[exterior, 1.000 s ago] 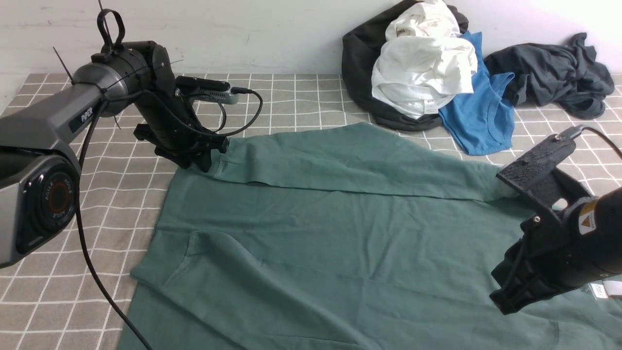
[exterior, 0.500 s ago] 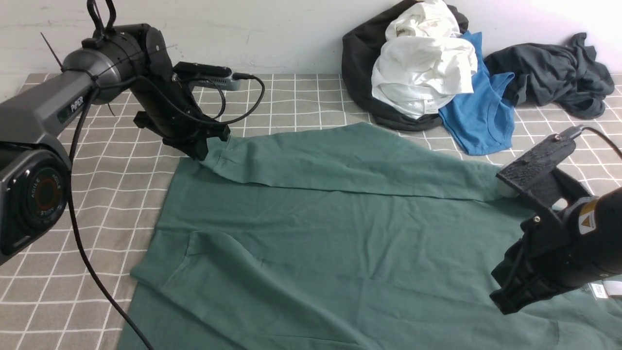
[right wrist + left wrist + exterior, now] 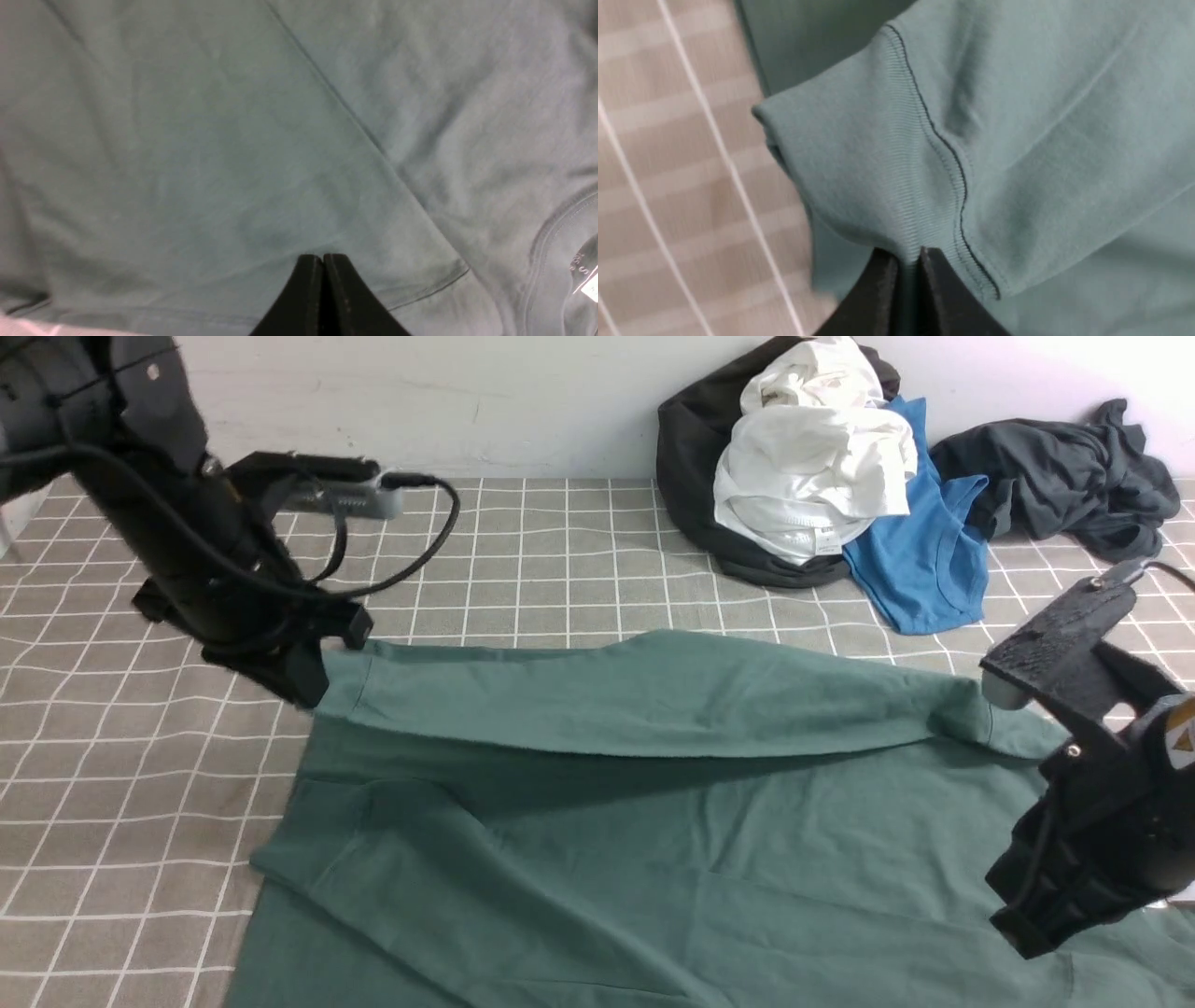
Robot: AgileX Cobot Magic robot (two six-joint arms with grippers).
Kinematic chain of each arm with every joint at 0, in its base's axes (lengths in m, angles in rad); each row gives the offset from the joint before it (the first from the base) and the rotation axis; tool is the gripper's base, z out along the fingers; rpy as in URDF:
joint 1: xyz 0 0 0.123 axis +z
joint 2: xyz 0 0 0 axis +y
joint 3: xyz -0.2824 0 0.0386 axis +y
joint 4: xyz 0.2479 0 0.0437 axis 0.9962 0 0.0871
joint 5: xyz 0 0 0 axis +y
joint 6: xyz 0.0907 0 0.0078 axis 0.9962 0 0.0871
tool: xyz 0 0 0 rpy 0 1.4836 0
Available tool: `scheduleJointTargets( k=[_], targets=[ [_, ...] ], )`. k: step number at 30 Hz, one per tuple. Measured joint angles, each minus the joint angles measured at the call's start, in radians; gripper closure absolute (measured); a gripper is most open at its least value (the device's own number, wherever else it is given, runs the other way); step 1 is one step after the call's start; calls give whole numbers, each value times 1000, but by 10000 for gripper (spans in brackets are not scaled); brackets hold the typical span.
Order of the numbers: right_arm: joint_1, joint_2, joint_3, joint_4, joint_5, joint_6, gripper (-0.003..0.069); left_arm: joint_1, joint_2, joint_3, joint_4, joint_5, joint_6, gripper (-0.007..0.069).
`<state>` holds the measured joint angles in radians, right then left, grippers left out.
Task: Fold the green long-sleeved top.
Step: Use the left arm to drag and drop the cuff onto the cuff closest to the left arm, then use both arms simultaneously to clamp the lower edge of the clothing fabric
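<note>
Lying left-to-right — green long-sleeved top (image 3: 607, 840), collar (image 3: 537, 261) rightward.

Forest green all over: the green long-sleeved top (image 3: 653, 840), with darker stitching at its ribbed cuff and a white neck label (image 3: 589, 287). The desk (image 3: 560, 569) is grey-beige crossed by a thin white grid, and the wall (image 3: 467, 401) is off-white. The black garment (image 3: 686, 457), white garment (image 3: 812, 467), bright blue top (image 3: 924, 560) and dark grey garment (image 3: 1064, 485) are all plain, without pattern. The left tool (image 3: 908, 254) and right tool (image 3: 322, 257) are matte black.
</note>
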<state>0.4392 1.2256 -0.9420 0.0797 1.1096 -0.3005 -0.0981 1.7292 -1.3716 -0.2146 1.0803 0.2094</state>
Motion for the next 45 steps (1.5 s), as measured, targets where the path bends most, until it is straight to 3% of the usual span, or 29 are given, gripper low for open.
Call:
scheduleJointTargets(
  k=[5,11,12,16,18,19,20,22,23,25,30,38,42,45],
  targets=[
    [68,-57,0,15,91,-14,666,0,-190,324,-7,-114,0,601],
    [181,-66,15,21,120,-50,666,0,-242,509,-7,-202,15,578],
    [239,-67,55,22,101,-89,658,0,-242,542,-7,-220,44,508],
    [310,-67,127,37,33,-170,603,0,-244,545,-13,-223,46,344],
    [353,-67,183,71,-21,-239,531,-1,-264,545,-29,-210,46,245],
    [357,-67,183,75,-21,-246,531,-1,-264,545,-31,-207,46,237],
    [382,-67,222,98,-59,-289,469,-11,-292,545,-36,-186,46,183],
    [416,-67,273,112,-120,-345,387,-47,-342,545,-36,-166,46,145],
    [420,-67,279,113,-126,-350,379,-52,-347,545,-36,-164,46,143],
    [457,-64,345,115,-224,-395,287,-138,-415,545,-14,-126,46,130],
    [487,2,397,111,-334,-409,236,-326,-467,590,74,-20,46,127],
    [567,189,399,81,-434,-411,235,-550,-471,762,144,-39,46,127],
    [574,233,399,55,-475,-407,250,-592,-471,798,159,-55,46,131],
    [574,236,399,45,-487,-382,315,-605,-471,805,166,-63,46,158]
  ],
)
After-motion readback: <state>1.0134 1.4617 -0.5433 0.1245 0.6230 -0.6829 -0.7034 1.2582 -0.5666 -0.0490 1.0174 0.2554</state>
